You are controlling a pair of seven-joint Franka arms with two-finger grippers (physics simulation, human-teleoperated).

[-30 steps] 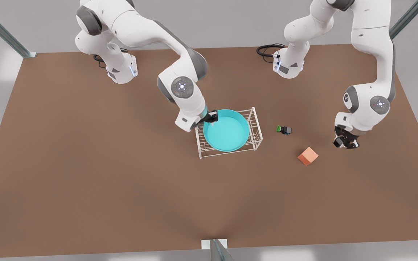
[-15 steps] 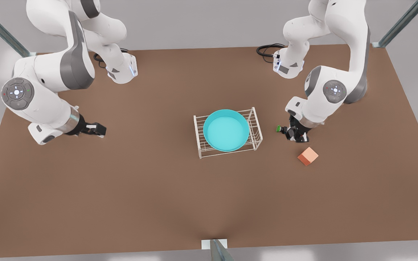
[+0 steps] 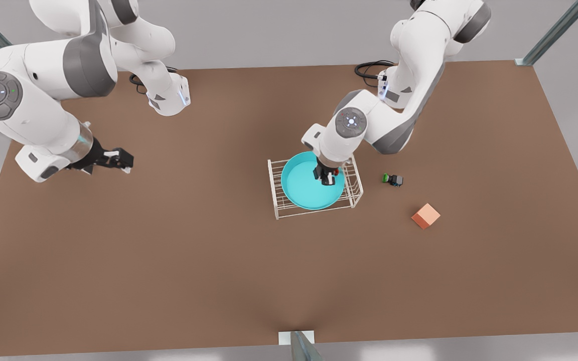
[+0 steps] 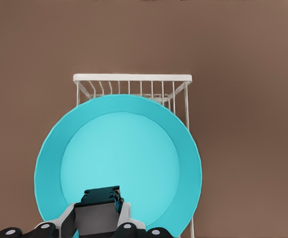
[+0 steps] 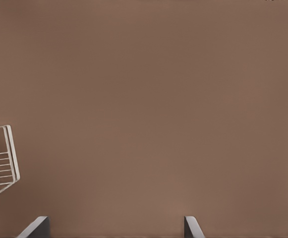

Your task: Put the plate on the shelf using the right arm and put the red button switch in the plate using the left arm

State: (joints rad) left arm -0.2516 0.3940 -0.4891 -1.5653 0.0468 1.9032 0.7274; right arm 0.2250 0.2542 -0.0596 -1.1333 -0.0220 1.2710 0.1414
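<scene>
A plain brown matte tabletop (image 3: pixel 168 260) is seen, evenly lit, with soft shadows. It is bordered by a light grey floor (image 3: pixel 289 35) with pale glossy reflections at the edges. Grey-green metal frame struts (image 3: pixel 552 35) are set at the far corners, and another strut on a white bracket (image 3: pixel 296 338) is mounted mid near edge.

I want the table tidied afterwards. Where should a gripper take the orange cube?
Pinch two opposite side faces of the orange cube from straight above, with the wrist turned to match: it sits flat but diagonal on the table.
</scene>
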